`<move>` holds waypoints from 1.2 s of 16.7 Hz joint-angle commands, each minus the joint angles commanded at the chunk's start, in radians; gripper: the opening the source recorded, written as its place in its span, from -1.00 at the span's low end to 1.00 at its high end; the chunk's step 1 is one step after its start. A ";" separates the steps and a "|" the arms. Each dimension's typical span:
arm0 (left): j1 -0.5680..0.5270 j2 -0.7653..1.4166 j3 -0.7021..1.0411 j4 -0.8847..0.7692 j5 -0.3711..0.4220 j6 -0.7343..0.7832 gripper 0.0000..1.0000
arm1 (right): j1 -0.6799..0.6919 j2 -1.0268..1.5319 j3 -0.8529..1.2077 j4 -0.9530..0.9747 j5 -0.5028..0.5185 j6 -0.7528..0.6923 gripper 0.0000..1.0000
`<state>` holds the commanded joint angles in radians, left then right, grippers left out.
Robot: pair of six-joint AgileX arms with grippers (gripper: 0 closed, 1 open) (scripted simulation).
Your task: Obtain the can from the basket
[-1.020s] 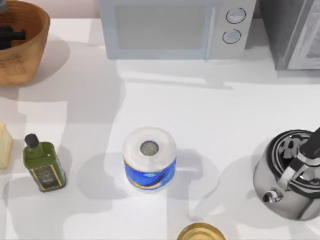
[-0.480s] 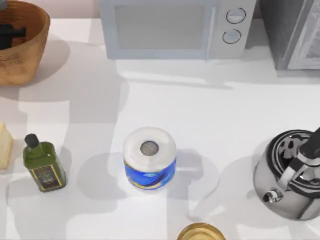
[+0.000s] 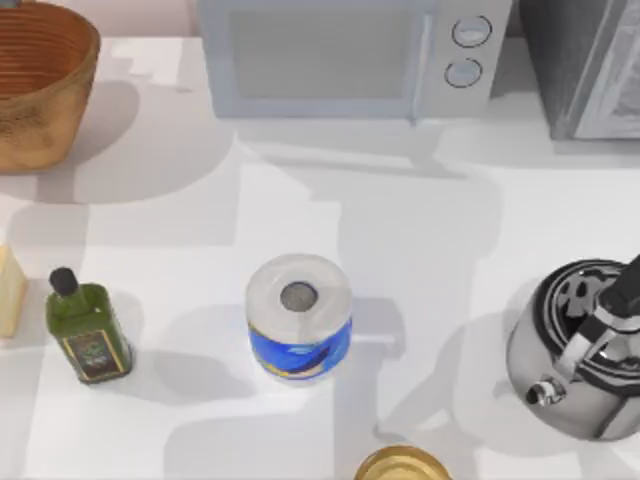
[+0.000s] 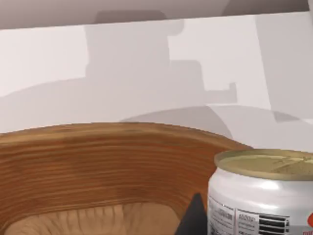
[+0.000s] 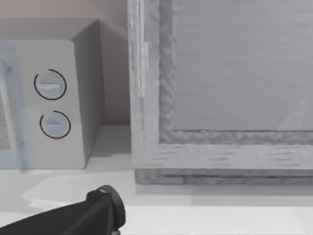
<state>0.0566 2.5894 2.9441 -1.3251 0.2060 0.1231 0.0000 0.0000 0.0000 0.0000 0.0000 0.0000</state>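
The left gripper's grip cannot be told; in its wrist view the can (image 4: 264, 193), gold-topped with a barcode and small unreadable print, sits at lower right against the basket (image 4: 98, 166) wall. The top view places the basket (image 3: 45, 85) at upper left, beside a microwave (image 3: 345, 55), paper roll (image 3: 299, 315), olive-oil bottle (image 3: 87, 330) and kettle (image 3: 580, 345).

The basket (image 3: 40, 85) sits at the far left corner of the counter (image 3: 420, 240), a round, bowl-shaped wicker piece in orange-brown with a ribbed inner wall, standing upright. In the left wrist view its curved rim (image 4: 112, 132) shows close up, and the can (image 4: 261, 193) stands upright before it: dull gold top, white side with a barcode and a red mark.
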 joint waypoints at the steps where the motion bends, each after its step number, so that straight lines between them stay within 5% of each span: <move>1: -0.016 -0.109 -0.111 0.050 0.011 -0.007 -1.00 | 0.000 0.000 0.000 0.000 0.000 0.000 1.00; 10: -0.116 -1.252 -1.419 0.590 0.035 -0.074 -1.00 | 0.000 0.000 0.000 0.000 0.000 0.000 1.00; 15: -0.118 -1.853 -2.151 0.899 -0.028 -0.102 -1.00 | 0.000 0.000 0.000 0.000 0.000 0.000 1.00; 20: -0.090 -2.317 -2.665 1.157 -0.123 -0.117 -1.00 | 0.000 0.000 0.000 0.000 0.000 0.000 1.00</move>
<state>-0.0335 0.2723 0.2786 -0.1678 0.0825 0.0060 0.0000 0.0000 0.0000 0.0000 0.0000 0.0000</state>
